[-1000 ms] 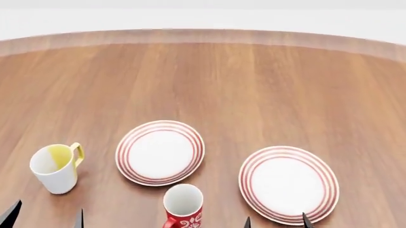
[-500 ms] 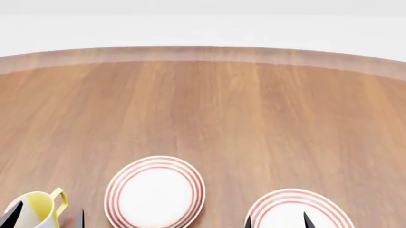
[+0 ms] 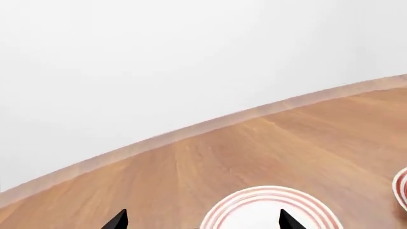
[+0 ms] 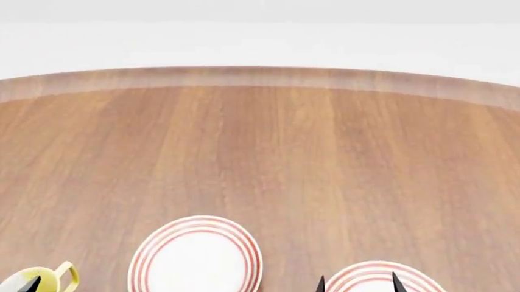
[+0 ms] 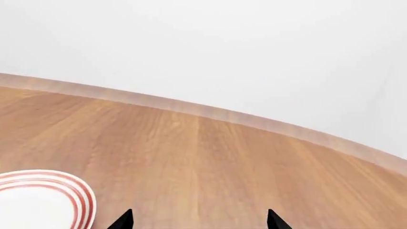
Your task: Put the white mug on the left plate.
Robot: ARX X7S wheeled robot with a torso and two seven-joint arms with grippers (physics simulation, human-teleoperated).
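Observation:
The plain all-white mug is out of view in every frame. The left plate (image 4: 195,258), white with red rings, lies on the wooden table near the head view's lower edge. It also shows in the left wrist view (image 3: 264,214). My left gripper (image 3: 203,222) is open and empty, with its tips wide apart and the plate ahead by one tip. Only one of its fingertips (image 4: 31,285) shows in the head view. My right gripper (image 4: 358,285) is open and empty over the near table. Bare wood lies between its tips in the right wrist view (image 5: 198,222).
The right plate (image 4: 378,277) lies at the head view's lower edge, and its rim shows in the left wrist view (image 3: 401,191). A white mug with yellow inside and handle (image 4: 49,280) stands at the lower left. A red-ringed plate (image 5: 38,200) shows in the right wrist view. The table's far edge (image 4: 260,76) curves.
The head view has tilted up, so plates and mugs slid toward the lower edge. The red mug has left the view and the yellow mug is nearly cut off.

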